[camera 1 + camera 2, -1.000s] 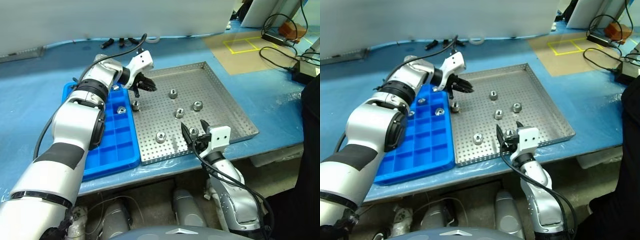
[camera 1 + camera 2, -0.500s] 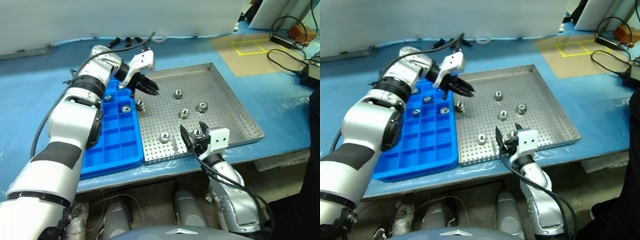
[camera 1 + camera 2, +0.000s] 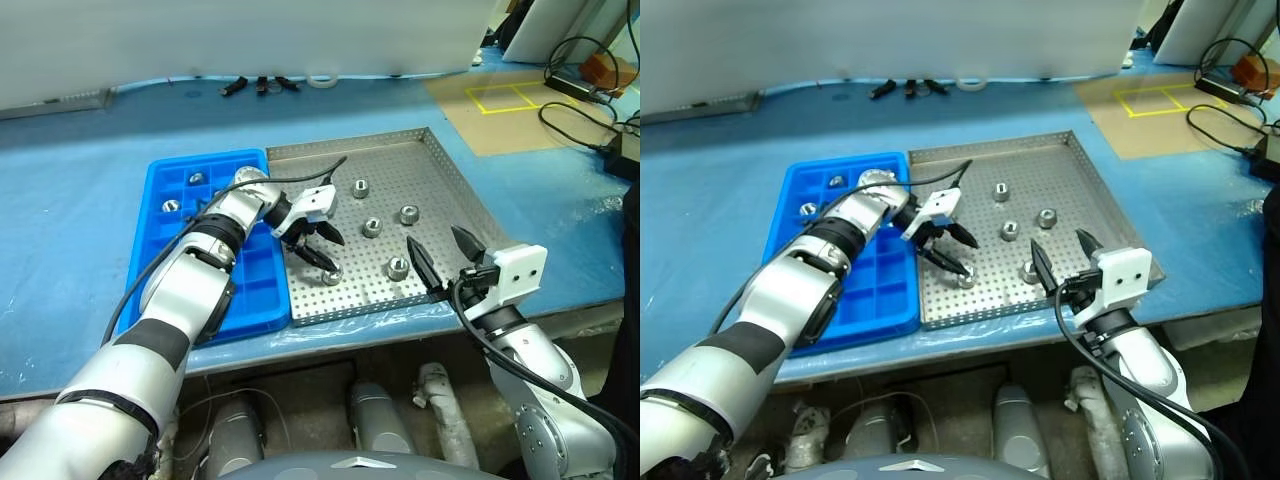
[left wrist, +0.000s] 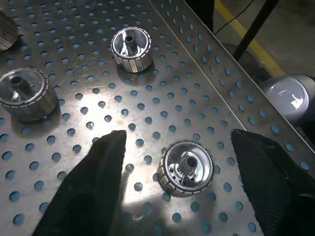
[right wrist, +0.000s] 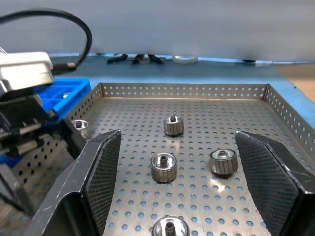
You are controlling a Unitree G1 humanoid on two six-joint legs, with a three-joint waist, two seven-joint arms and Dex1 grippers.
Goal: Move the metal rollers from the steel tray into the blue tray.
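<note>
Several metal rollers (image 3: 372, 227) lie on the perforated steel tray (image 3: 465, 215). The blue tray (image 3: 160, 262) adjoins its left side, with several rollers (image 3: 172, 207) in its far compartments. My left gripper (image 3: 338, 255) is open, tilted down over the front of the steel tray. One roller (image 4: 186, 168) lies between its fingers (image 4: 93, 187) and stands free of both. My right gripper (image 3: 433, 245) is open and empty, raised over the steel tray's front right rim and pointing across it. The right wrist view has several rollers (image 5: 163, 167) ahead of it.
Small dark parts and a white ring (image 3: 322, 78) lie on the blue table cover behind the trays. Yellow floor tape (image 3: 500, 97) and cables (image 3: 590, 80) are at the far right. The table's front edge runs just below both trays.
My left gripper came from the steel tray's far left corner to its front, dropped low over a roller and opened. My right gripper rose and moved right. The camera view shifted too.
</note>
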